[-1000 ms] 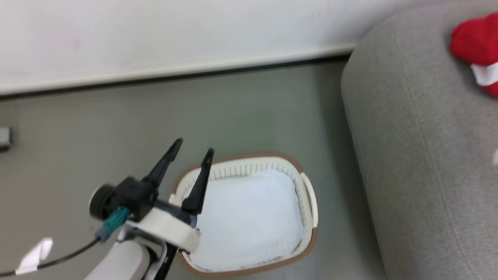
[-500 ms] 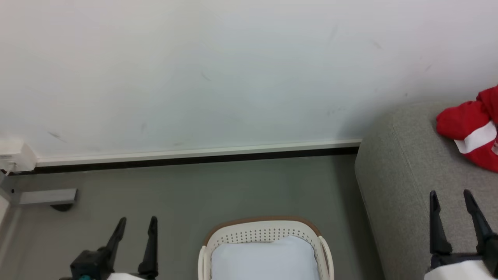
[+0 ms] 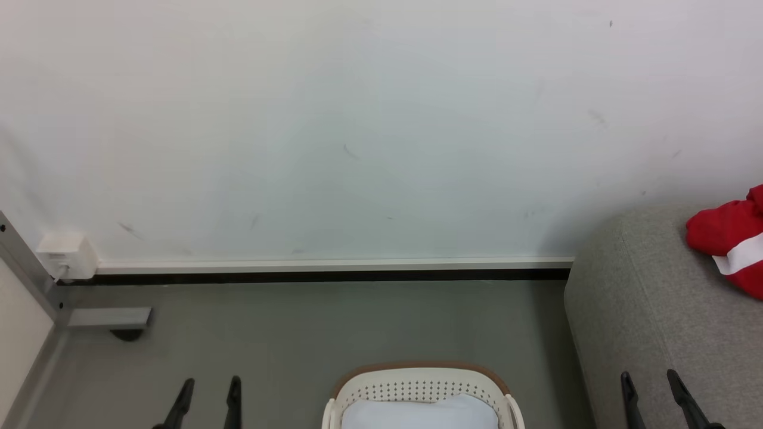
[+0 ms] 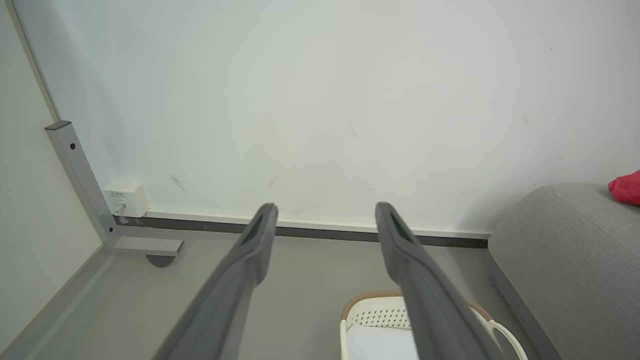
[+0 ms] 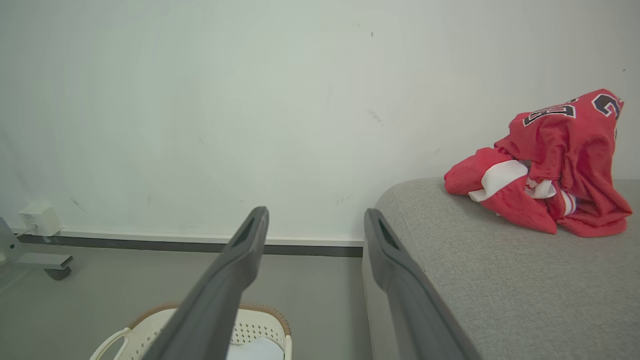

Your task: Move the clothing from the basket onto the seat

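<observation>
The red clothing (image 5: 550, 170) lies heaped on the grey seat (image 5: 500, 280), its black numerals and broad white stripe showing; in the head view the clothing (image 3: 730, 253) sits at the right edge on the seat (image 3: 650, 322). The cream basket (image 3: 420, 393) stands on the floor at the bottom centre, holding only a pale white cloth (image 3: 420, 414). My left gripper (image 3: 207, 384) is open at the lower left, well left of the basket. My right gripper (image 3: 650, 378) is open at the lower right, over the seat's near part. Neither holds anything.
A white wall with a skirting board (image 3: 334, 268) backs the grey floor. A grey metal post with a foot (image 3: 107, 319) and a small white box (image 3: 65, 256) stand at the far left. Bare floor lies between basket and wall.
The head view has tilted up, so basket, grippers and seat sit lower in the picture. A second ago the left gripper hung over the basket's left rim; both grippers now rest low and open.
</observation>
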Controlling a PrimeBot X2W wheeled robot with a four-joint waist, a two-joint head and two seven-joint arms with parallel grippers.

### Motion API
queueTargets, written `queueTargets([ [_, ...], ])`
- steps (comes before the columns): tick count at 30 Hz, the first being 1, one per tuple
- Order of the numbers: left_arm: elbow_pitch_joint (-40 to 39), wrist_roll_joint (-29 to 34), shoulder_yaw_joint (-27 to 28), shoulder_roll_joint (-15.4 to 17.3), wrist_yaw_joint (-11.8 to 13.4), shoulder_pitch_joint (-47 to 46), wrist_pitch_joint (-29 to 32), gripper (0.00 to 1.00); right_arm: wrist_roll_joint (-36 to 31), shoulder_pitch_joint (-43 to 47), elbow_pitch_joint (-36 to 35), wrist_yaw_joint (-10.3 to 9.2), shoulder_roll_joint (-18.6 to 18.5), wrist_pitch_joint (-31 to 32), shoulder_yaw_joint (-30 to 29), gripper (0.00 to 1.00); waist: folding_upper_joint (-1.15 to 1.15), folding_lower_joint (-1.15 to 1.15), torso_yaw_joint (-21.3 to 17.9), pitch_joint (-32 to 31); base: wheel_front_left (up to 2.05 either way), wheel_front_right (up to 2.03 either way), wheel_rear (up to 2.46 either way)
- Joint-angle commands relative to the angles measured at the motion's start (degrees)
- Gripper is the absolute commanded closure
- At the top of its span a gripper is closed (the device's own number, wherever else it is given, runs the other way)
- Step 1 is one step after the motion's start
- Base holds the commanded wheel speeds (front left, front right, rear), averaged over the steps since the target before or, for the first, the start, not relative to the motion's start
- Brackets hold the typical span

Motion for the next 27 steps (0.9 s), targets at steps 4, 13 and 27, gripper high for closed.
queueTargets([
  [4,0.76,2.03,2.00,-1.19,-1.66,0.73,-0.02,0.00,0.44,1.24,0.84,-0.15,-0.13,0.04,0.93,0.00,0.00,0.01,-0.30,-0.37,0.00,0.00,0.00],
  [13,1.96,4.72,5.85,-4.01,-5.31,0.25,-0.02,0.00,-0.04,0.95,1.65,-0.14,-0.12,0.04,1.78,0.00,0.00,0.01,-0.70,-0.33,0.00,0.00,0.00],
  [27,4.45,6.01,7.63,-6.23,-8.65,0.49,0.04,1.00,0.41,1.22,3.48,0.00,0.33,0.02,2.11,1.00,0.00,0.02,-1.30,-0.16,0.00,0.00,0.00],
])
